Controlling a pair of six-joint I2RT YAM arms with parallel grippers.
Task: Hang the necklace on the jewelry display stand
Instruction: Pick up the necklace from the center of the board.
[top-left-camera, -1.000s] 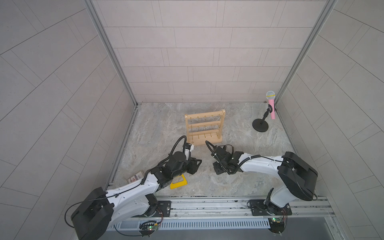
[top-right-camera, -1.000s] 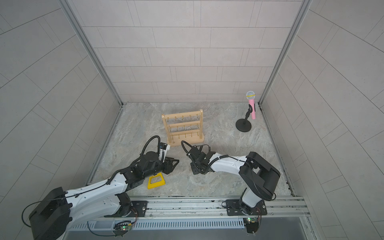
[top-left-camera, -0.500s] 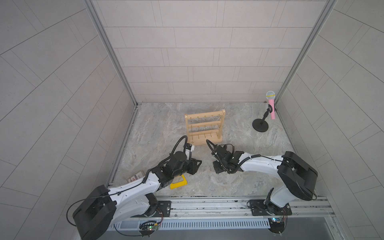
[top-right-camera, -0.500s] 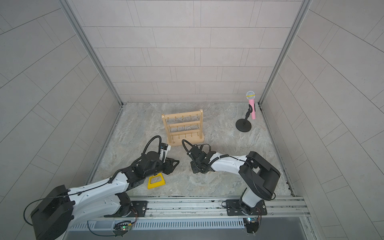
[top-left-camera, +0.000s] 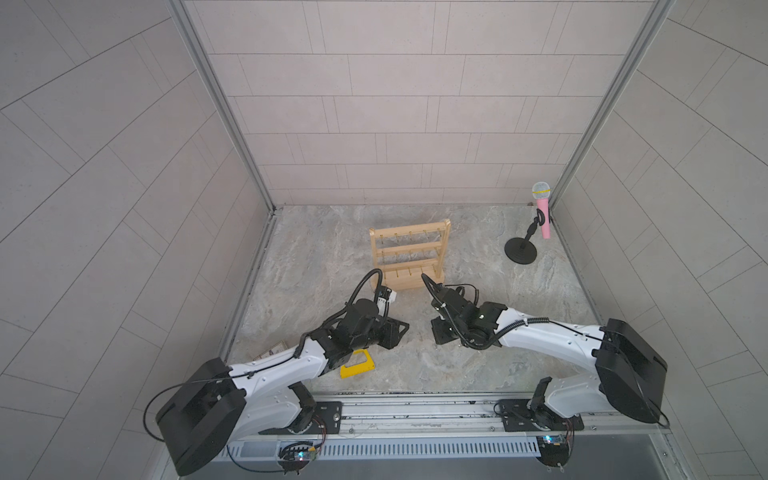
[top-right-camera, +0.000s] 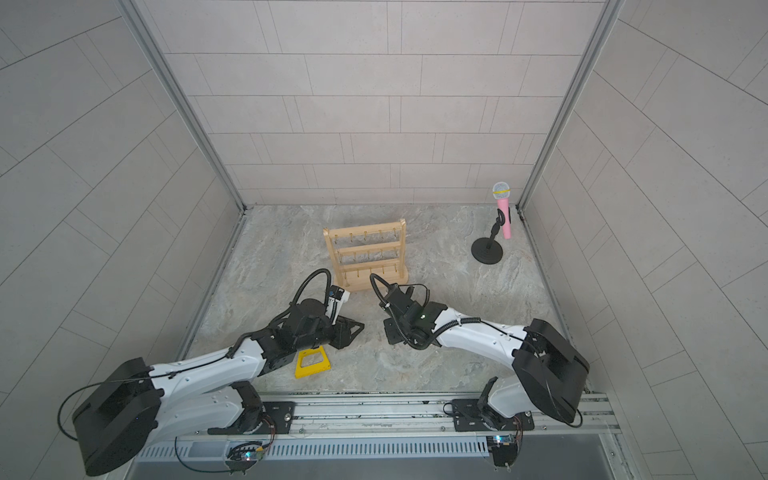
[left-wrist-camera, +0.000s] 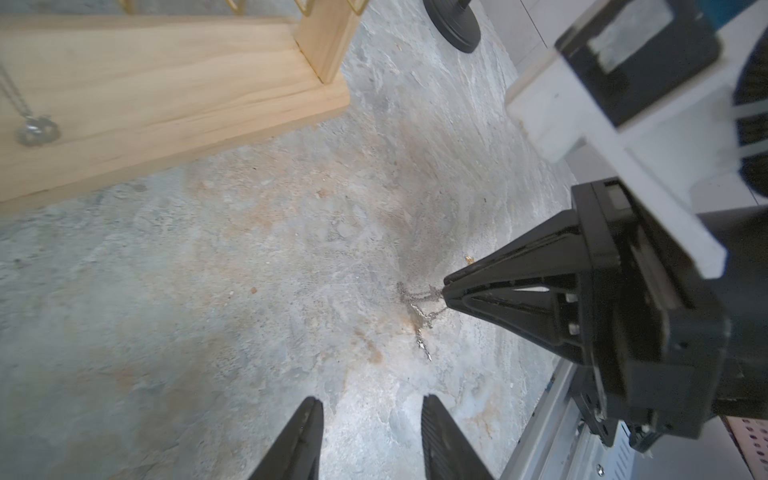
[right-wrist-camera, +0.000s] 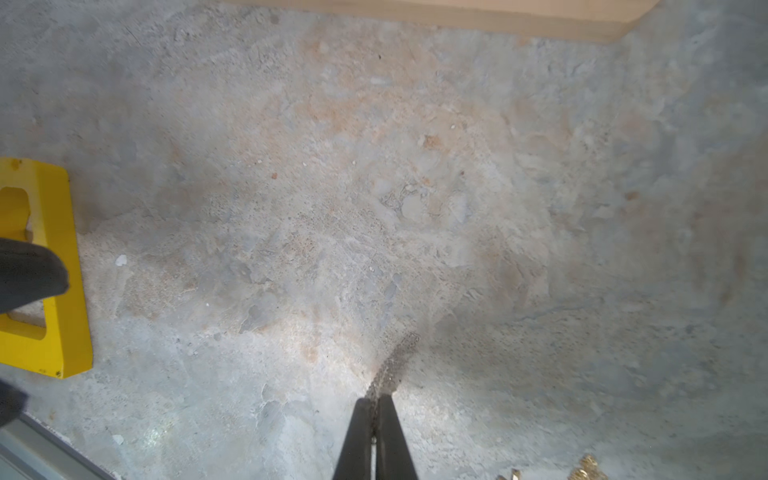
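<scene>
in the left wrist view the necklace (left-wrist-camera: 419, 305) is pinched in the closed tips of the right gripper (left-wrist-camera: 444, 289) and bunched on the floor ahead of the empty left gripper (left-wrist-camera: 370, 419), whose jaws are parted. in the right wrist view its chain is blurred. in both top views it cannot be made out.

Both top views are taken from high above the front rail (top-left-camera: 415, 409), angled down toward the back wall (top-left-camera: 395, 124), and nearly the whole cell is shared. The wrist views are taken low and close over the stone-patterned floor (left-wrist-camera: 208, 291); the jewelry display stand (left-wrist-camera: 166, 91) base and the necklace (right-wrist-camera: 392, 365) are caught in both of them.
</scene>
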